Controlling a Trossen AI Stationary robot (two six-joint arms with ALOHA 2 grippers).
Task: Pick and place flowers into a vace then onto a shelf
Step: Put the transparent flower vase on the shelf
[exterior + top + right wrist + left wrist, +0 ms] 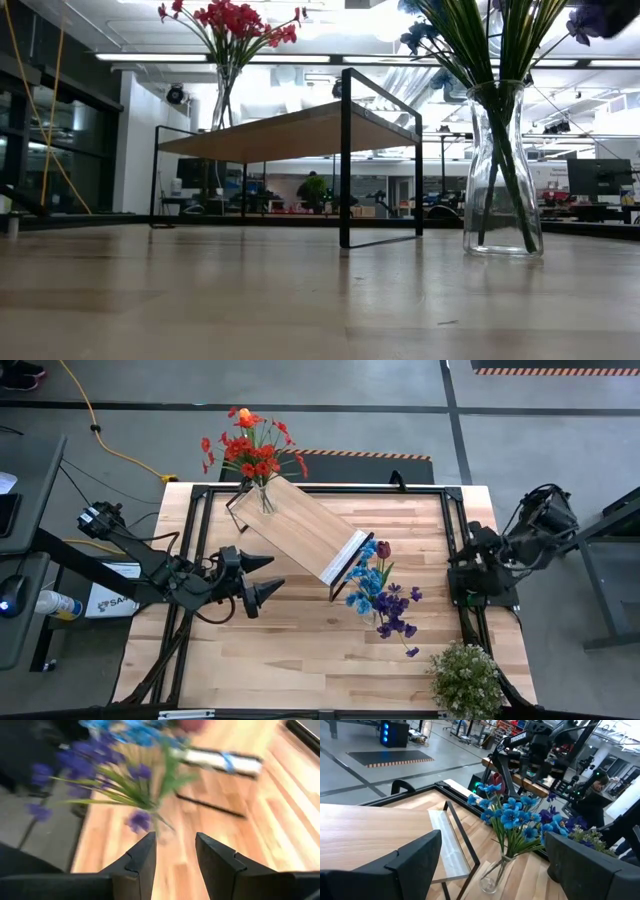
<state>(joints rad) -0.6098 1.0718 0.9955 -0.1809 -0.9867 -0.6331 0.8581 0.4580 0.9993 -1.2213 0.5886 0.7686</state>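
A glass vase [503, 170] of blue and purple flowers [380, 595] stands with its base on the table, just right of the shelf [295, 525]. A second vase of red and orange flowers [250, 450] stands on the shelf's far left end. My left gripper [265, 575] hovers open left of the shelf's near end and faces the blue flowers [510, 812] from a distance. My right gripper [175, 840] is open at the table's right side, with nothing between its fingers. It points slantwise down toward the purple flowers [125, 785].
A bushy pale plant [465, 678] sits at the near right corner. Black frame rails [455, 520] run along the table's far and right edges. A person [592, 795] sits beyond the table's right side. Bare tabletop lies in front of the shelf.
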